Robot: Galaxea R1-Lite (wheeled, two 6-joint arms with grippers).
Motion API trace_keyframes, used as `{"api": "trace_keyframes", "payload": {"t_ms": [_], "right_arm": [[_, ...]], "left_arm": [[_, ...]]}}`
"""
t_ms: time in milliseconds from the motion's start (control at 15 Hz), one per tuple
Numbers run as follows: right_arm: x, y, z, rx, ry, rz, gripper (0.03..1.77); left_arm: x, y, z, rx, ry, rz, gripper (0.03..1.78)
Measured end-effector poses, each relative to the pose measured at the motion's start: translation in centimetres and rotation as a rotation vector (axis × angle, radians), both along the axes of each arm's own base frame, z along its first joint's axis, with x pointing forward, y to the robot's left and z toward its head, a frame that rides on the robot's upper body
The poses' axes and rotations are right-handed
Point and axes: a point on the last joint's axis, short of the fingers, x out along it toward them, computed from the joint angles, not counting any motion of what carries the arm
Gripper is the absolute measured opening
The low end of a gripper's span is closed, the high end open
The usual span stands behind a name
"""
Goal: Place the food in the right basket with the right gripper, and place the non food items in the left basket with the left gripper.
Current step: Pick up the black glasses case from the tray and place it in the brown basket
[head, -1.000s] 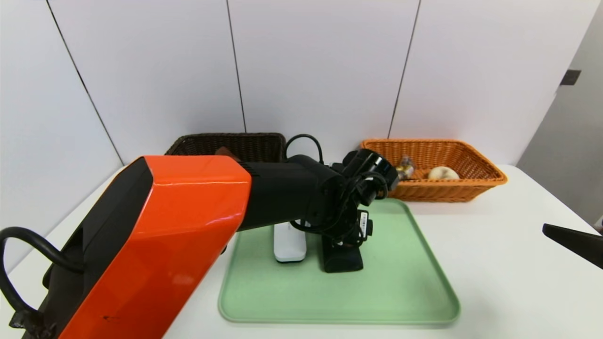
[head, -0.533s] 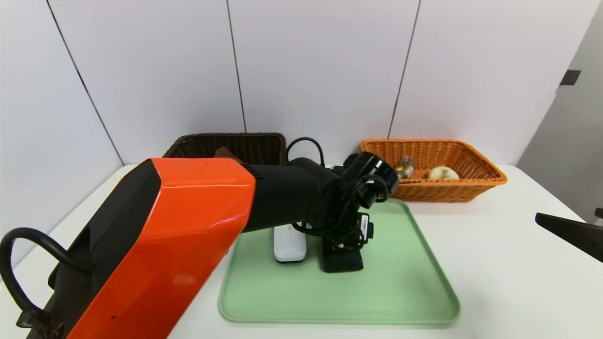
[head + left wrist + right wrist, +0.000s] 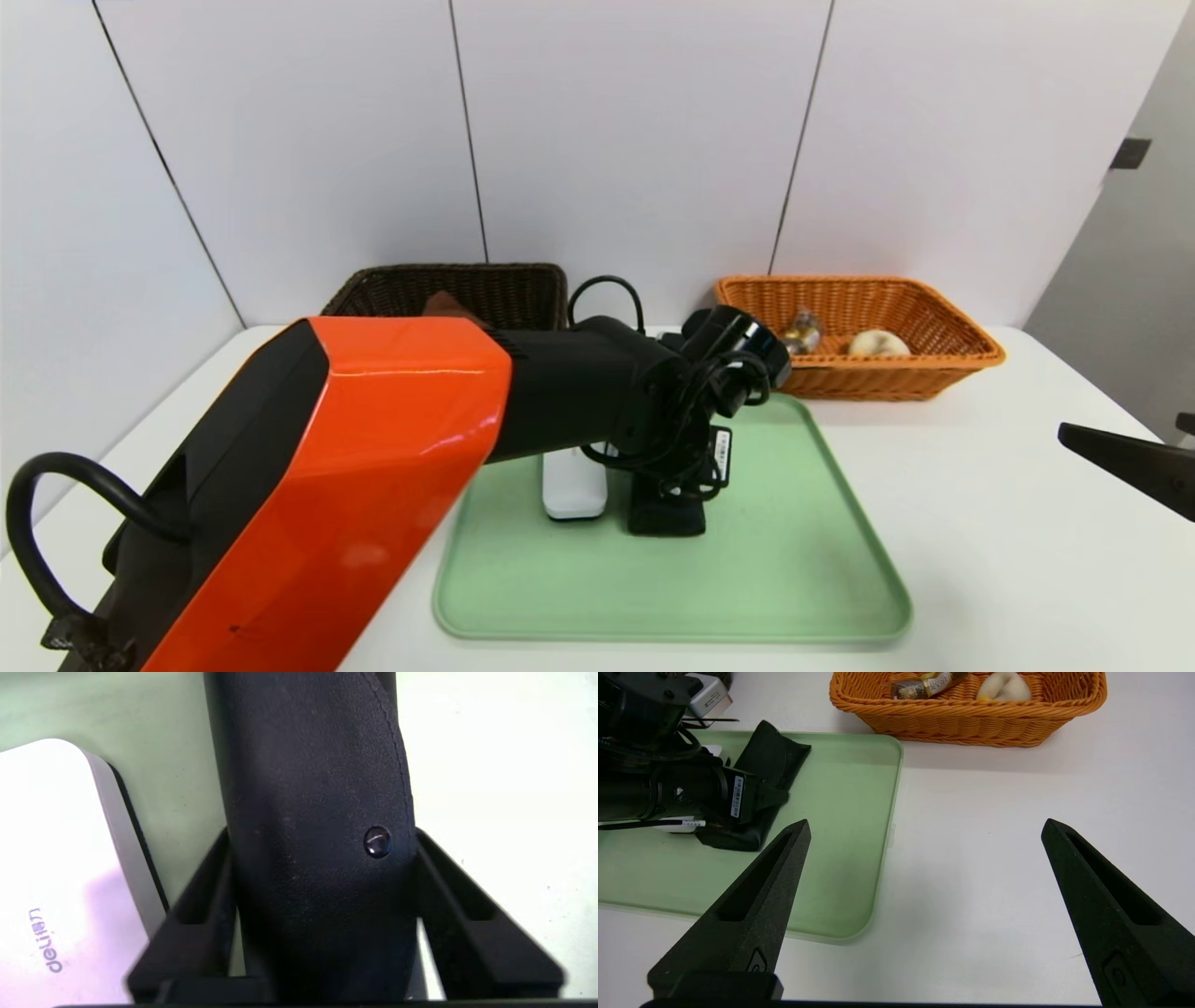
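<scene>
Gripping black case [image 3: 322, 812], left pincer [image 3: 324, 844] clamped on both sides; lift straight, clear white slab [image 3: 60, 858]; right pincer [image 3: 927, 821] apart, parked by tray [image 3: 840, 905].

White wall panels [image 3: 644, 131] with dark seams, white tabletop [image 3: 990, 523], grey surface [image 3: 1134, 271] on the right

Two wicker baskets [image 3: 887, 381] [image 3: 527, 297], one tray [image 3: 747, 597], one white slab [image 3: 574, 490], one black leather case [image 3: 317, 788], one brown towel [image 3: 446, 306], one wrapped sweet strip [image 3: 804, 331], one bun [image 3: 878, 343].
</scene>
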Motion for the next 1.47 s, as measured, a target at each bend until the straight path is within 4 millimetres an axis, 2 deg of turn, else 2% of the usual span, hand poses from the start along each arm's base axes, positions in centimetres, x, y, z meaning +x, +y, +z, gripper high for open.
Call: {"api": "trace_keyframes", "payload": {"t_ms": [267,400,600,733,1133,1333,1467], "right_arm": [[0.0,0.0,0.1,0.001,-0.002,0.000,1.71],[0.0,0.0,0.1,0.000,-0.002,0.000,1.71],[0.0,0.0,0.0,0.000,0.001,0.000,1.71],[0.0,0.0,0.0,-0.001,0.002,0.000,1.71],[-0.1,0.0,-0.1,0.003,0.002,-0.003,1.71],[-0.1,0.0,-0.1,0.003,0.002,-0.002,1.71],[-0.1,0.0,-0.1,0.005,0.003,-0.003,1.71]], "left_arm": [[0.0,0.0,0.1,-0.003,-0.004,-0.003,0.73],[-0.4,-0.1,0.5,-0.015,-0.003,-0.016,0.70],[-1.3,-0.4,1.7,-0.054,0.006,-0.060,0.53],[-1.9,-0.4,2.7,-0.079,0.000,-0.082,0.52],[-3.4,1.0,9.3,-0.288,-0.076,-0.172,0.49],[-3.3,3.8,13.3,-0.369,-0.160,-0.138,0.48],[-2.4,6.9,15.7,-0.408,-0.216,-0.078,0.48]]}}
